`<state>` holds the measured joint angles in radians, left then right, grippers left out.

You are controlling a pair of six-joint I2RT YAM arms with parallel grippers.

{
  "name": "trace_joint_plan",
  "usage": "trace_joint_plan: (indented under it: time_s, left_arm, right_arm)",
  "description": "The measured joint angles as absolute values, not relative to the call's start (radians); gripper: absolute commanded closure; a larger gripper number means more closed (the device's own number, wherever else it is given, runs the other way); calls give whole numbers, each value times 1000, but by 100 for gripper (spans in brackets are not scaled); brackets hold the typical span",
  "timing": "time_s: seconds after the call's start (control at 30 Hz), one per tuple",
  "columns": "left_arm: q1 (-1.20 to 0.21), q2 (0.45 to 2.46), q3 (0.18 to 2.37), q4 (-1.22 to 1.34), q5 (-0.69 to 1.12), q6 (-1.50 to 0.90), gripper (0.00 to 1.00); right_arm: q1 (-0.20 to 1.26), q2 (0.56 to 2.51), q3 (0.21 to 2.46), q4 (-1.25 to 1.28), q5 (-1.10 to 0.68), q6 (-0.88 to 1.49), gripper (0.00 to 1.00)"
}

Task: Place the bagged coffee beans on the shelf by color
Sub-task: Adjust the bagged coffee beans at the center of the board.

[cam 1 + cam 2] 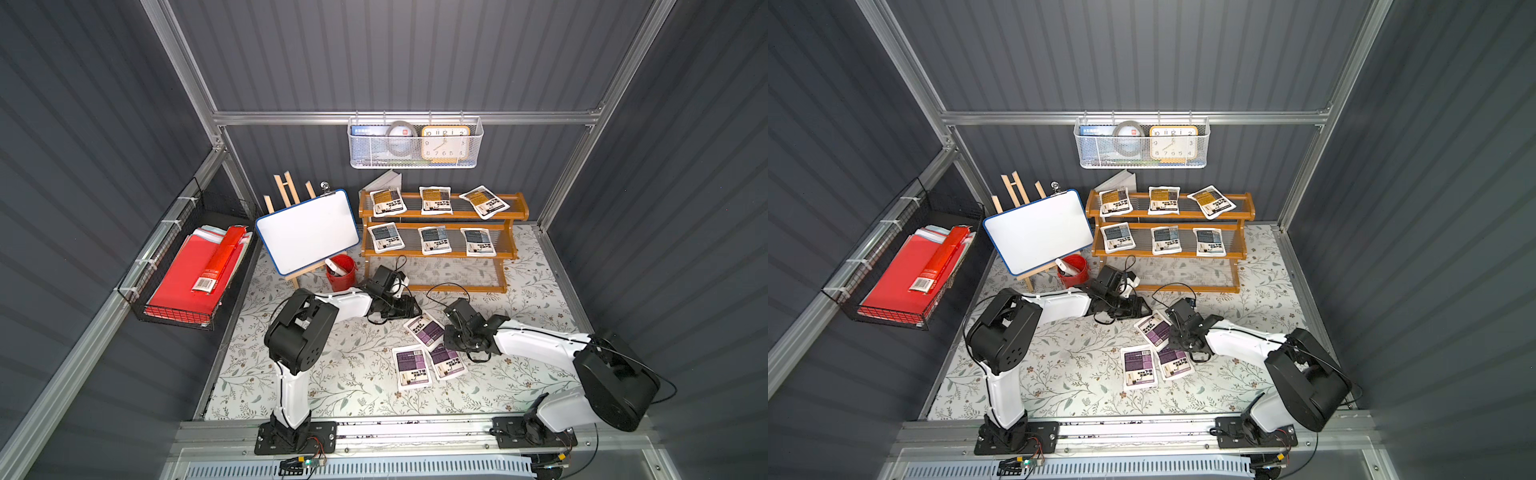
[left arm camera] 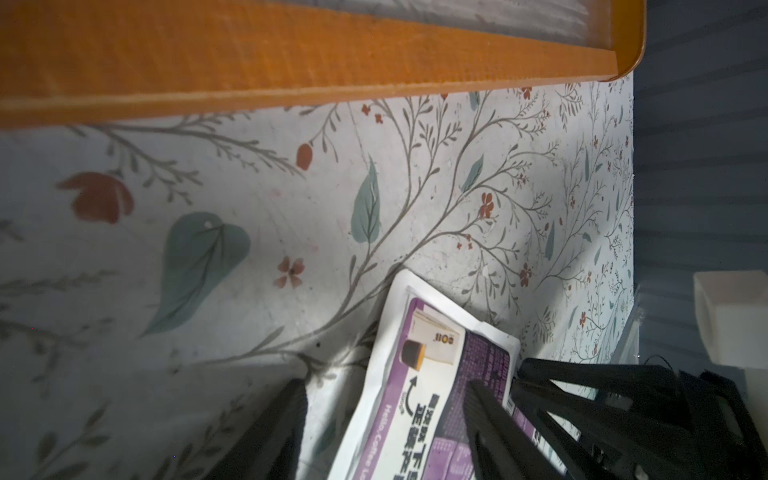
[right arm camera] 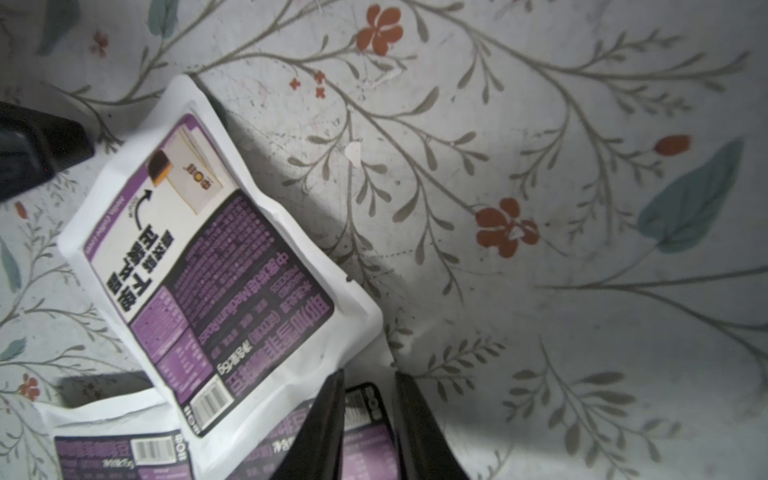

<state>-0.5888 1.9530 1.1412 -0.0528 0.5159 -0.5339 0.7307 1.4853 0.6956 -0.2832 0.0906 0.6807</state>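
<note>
**Task items.** The shelf [image 1: 413, 214] stands at the far right of the floral mat [image 1: 332, 374]. Its top tier holds three amber pouches [image 1: 435, 200] in a row, and its middle tier holds three blue-grey pouches [image 1: 434, 240]. Three purple pouches lie label up on the mat, nearer than the shelf and between the two arms. The far purple pouch [image 3: 216, 270] lies skewed and overlaps both the near-right purple pouch [image 1: 448, 360] and the near-left purple pouch [image 1: 411, 368].

**Left gripper** [image 2: 386, 384]. The jaws are wide apart, astride the far corner of the far purple pouch. One finger is over the label and the other is clear of the pouch edge. It is released and grasps nothing.

**Right gripper** [image 3: 370, 374]. The jaws are narrow, with a corner of the near-right purple pouch between them. Whether they pinch it cannot be told.

**Obstructions.**
- The left wrist stands before the left end of the shelf's lowest tier.
- A red cup [image 1: 341, 272] sits just left of that end.
- A black cable loop [image 1: 449, 291] hangs before the middle of that tier.

**Surroundings.**
- A whiteboard [image 1: 307, 230] on an easel stands left of the shelf.
- A black wire basket [image 1: 174, 322] holding red folders hangs on the left wall.
- A white mesh basket [image 1: 365, 153] with a clock [image 1: 445, 142] hangs on the far wall.
</note>
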Motion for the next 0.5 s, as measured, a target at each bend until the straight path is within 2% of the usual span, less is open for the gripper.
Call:
trace_joint_plan:
  time_s: [0.1,0.23,0.5]
  left_arm:
    - [-591,1956,1142,-51,522,-531,41]
    - [-590,1960,1142,-62,530,-509,53]
    - [-595,1941,1090,-71,612,-471,56]
  right_arm:
    - [719,1524,729,-273,87,663,75]
    - [678,1581,786,-253,87,633,75]
    - [597,1705,937,-202,75,575,74]
